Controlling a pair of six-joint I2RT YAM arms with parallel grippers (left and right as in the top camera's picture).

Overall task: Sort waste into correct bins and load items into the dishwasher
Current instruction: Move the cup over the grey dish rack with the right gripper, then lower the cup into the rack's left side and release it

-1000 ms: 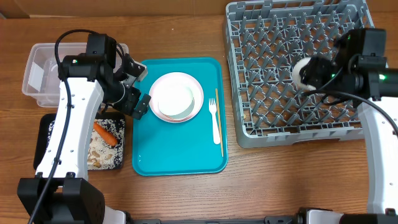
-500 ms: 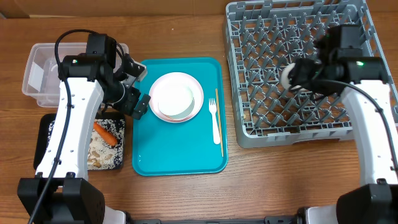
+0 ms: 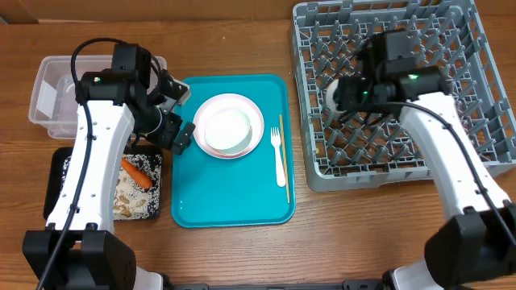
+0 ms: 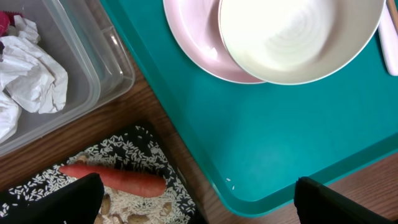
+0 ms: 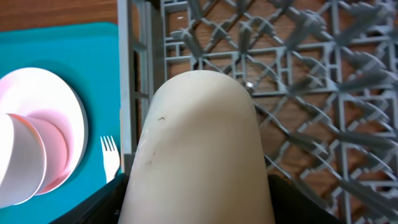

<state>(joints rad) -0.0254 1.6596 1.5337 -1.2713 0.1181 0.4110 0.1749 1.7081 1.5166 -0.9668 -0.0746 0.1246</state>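
Left arm (image 3: 90, 161) rises from the lower left of the frame, elbow at upper left, wrist angled down-right. Left gripper (image 3: 182, 116) has its jaws spread wide with nothing between them; its fingertips (image 4: 74, 199) sit at the bottom corners of the left wrist view. Right arm (image 3: 451, 153) reaches from lower right to upper centre-right. Right gripper (image 3: 342, 93) is clamped on a white cup (image 5: 199, 149), one finger on each side.

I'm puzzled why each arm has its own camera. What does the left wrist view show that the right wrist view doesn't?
Only left wrist: napkins in the clear tub, and a carrot in the black tray. Only right wrist: the held white cup over the grey rack. Both: teal tray, pink plate, bowl.
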